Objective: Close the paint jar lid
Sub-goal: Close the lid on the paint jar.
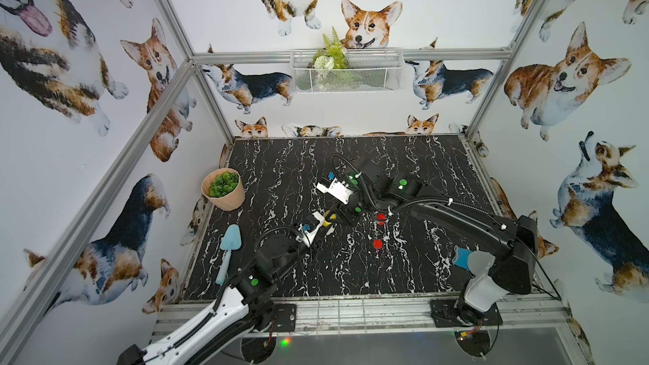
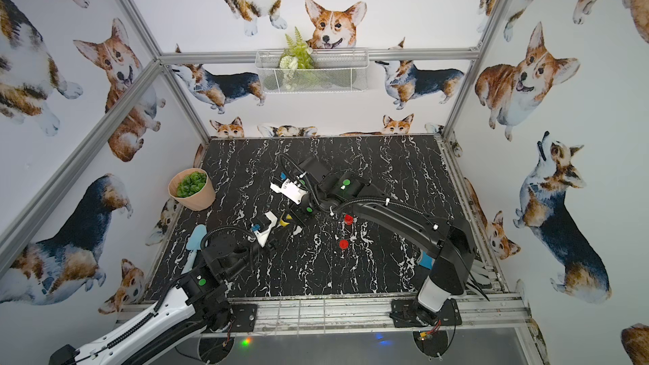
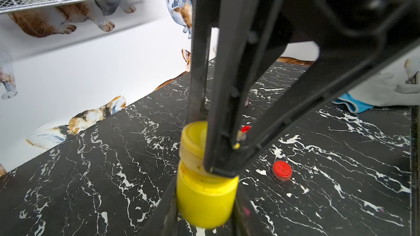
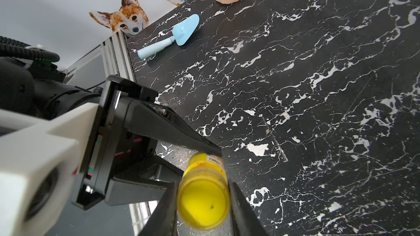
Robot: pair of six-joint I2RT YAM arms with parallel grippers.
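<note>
A yellow paint jar (image 3: 204,191) is held between both grippers near the middle of the black marble table (image 1: 404,275); it shows as a small yellow patch in both top views (image 1: 330,221) (image 2: 286,220). My left gripper (image 3: 204,204) is shut on the jar's body. The yellow lid (image 4: 203,198) sits on the jar's mouth, and my right gripper (image 4: 203,210) is shut on it from the opposite side. In the left wrist view the lid (image 3: 193,137) is at the jar's far end, with the right gripper's black fingers (image 3: 227,110) on it.
A red lid (image 1: 377,244) lies loose right of the grippers, with a small red jar (image 1: 381,218) just behind it. A potted plant (image 1: 223,189) and a blue trowel (image 1: 228,251) are at the left. A blue-and-white glove (image 1: 467,258) lies at the right edge.
</note>
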